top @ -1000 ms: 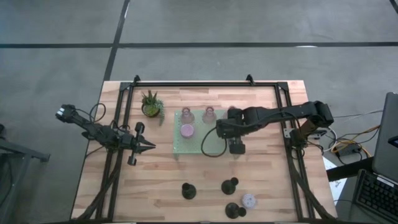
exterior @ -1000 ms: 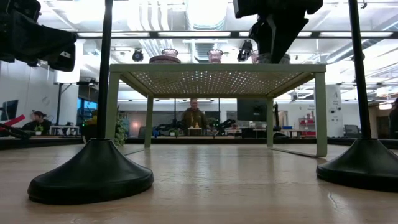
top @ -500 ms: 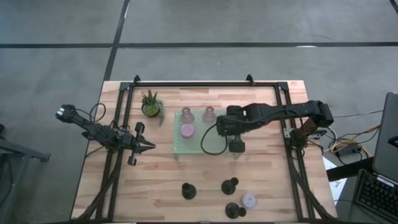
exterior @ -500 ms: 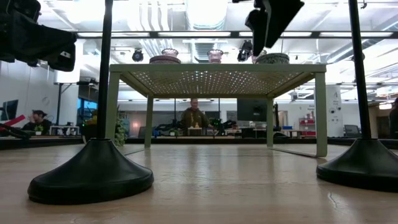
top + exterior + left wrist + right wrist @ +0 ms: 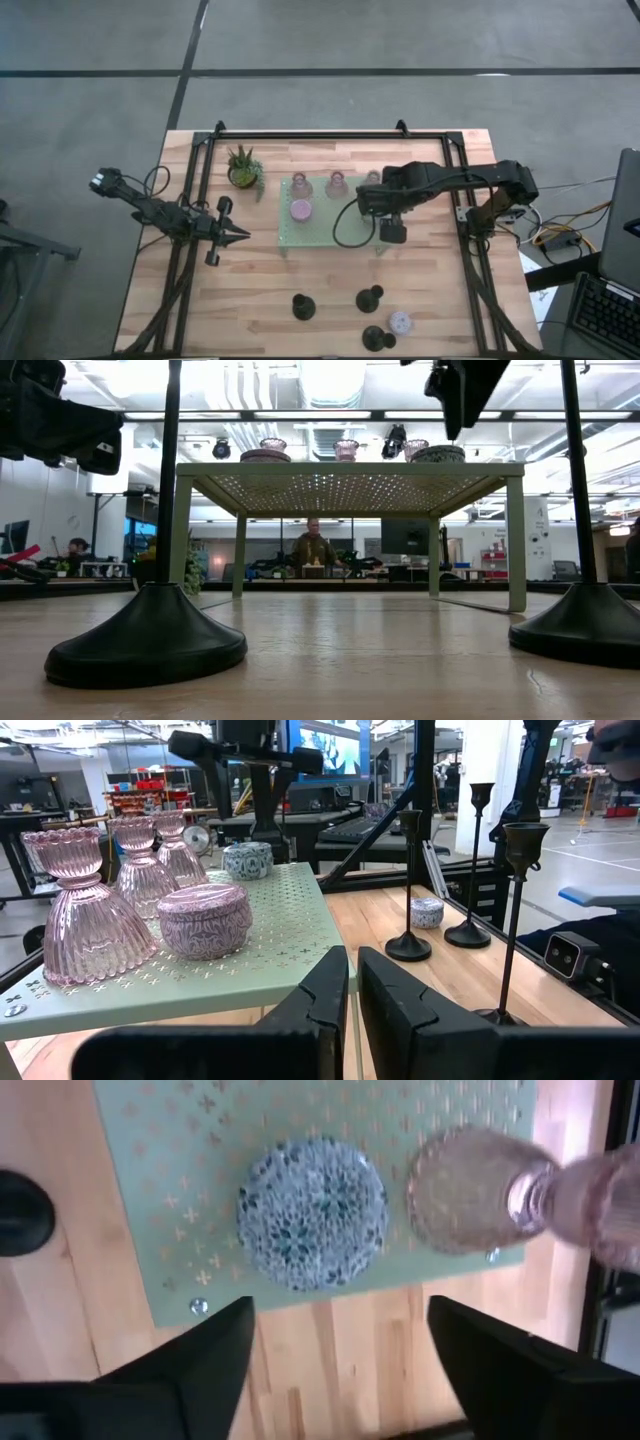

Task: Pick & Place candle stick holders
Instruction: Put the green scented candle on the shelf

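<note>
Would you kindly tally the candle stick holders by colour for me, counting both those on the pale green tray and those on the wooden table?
Clear pink ribbed glass holders: 3
Black knob-stemmed holders: 3
Lilac squat round holder: 1
Blue-grey patterned round holder: 1
Small pale round holder: 1
Total: 9

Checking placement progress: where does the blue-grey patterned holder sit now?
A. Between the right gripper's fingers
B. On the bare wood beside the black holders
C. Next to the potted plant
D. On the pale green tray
D: the blue-grey holder rests on the tray, below the open right gripper.
</note>
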Controlling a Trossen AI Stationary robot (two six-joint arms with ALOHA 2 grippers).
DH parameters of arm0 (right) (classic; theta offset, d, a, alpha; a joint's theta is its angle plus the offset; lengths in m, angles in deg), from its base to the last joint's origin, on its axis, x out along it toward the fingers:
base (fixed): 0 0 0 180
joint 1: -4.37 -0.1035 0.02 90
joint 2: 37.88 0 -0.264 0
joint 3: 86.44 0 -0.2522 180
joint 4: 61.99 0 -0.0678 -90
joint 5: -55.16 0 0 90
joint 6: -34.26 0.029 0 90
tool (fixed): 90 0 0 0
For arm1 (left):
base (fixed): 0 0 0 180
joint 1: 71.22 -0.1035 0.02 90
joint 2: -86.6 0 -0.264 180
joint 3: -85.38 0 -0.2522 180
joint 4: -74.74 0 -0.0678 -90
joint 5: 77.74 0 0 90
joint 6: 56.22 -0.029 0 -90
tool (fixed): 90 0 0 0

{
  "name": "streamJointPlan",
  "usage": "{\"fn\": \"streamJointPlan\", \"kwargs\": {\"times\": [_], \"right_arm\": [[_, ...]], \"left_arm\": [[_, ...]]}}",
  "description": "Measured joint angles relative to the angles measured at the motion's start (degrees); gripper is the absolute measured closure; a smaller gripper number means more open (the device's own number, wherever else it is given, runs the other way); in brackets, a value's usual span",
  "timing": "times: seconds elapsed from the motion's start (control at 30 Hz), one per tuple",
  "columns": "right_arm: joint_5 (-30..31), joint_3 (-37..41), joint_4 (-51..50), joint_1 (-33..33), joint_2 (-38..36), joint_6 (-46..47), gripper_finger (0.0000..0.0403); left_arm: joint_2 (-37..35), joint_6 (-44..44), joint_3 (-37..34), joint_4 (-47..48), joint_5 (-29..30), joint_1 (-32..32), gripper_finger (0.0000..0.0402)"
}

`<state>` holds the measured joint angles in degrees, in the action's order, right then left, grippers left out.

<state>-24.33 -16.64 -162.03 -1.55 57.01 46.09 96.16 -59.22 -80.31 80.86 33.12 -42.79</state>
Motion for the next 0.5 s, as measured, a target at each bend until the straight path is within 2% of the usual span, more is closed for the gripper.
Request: {"fn": "streamJointPlan", "kwargs": {"times": [0.17,0.43,0.5], "right_arm": [[-1.05,1.16,-1.52,-0.23,-0.04,1.5,0.02],[-2.2,5.04,-1.35,-0.47,-0.02,1.12,0.0361],[-2.19,5.31,-1.15,-0.6,-0.02,1.03,0.0386]], "left_arm": [[0.0,0.0,0.0,0.0,0.0,0.02,0.0369],[0.0,0.0,0.0,0.0,0.0,0.0,0.0369],[0.0,0.0,0.02,0.0,-0.01,0.0,0.0369]]}}
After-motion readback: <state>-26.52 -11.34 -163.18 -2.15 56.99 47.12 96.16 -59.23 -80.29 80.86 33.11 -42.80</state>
